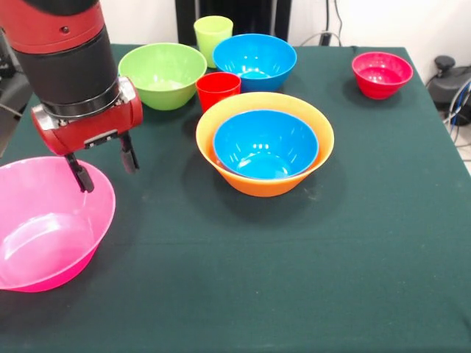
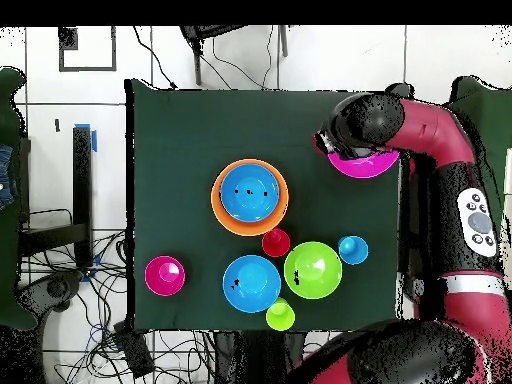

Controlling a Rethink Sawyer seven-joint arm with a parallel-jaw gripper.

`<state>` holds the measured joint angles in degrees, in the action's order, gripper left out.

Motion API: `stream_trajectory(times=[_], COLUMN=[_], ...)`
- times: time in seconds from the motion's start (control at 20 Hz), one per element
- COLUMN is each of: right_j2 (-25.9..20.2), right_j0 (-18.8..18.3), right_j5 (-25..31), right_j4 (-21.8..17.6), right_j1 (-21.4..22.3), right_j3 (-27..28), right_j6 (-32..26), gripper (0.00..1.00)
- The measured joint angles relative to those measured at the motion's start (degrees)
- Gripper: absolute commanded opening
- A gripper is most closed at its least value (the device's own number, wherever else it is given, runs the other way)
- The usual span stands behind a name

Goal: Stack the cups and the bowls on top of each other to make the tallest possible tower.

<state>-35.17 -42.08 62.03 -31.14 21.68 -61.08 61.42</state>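
The hand (image 1: 103, 168) hangs with its fingers spread and empty, straddling the far rim of the pink bowl (image 1: 45, 234). The tower (image 1: 265, 151), an orange bowl holding a blue one, sits well apart across the counter (image 1: 294, 279).

You are looking at a square table covered in dark green cloth (image 2: 180, 130), standing on a floor of pale tiles with dark grout lines (image 2: 60, 140). Black cables (image 2: 100, 265) lie tangled on the floor beside the table. In the front view, a white wall (image 1: 397, 22) runs behind it.
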Motion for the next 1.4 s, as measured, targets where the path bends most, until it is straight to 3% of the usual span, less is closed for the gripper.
stream_trajectory(times=[0.6, 1.4], right_j2=[0.0, -0.5], right_j0=[-2.8, -3.5], right_j5=[-2.2, -2.2], right_j4=[0.0, 0.0], right_j1=[-1.1, -6.9], right_j3=[-1.9, -0.2], right_j6=[0.0, 0.0], gripper=[1.0, 1.0])
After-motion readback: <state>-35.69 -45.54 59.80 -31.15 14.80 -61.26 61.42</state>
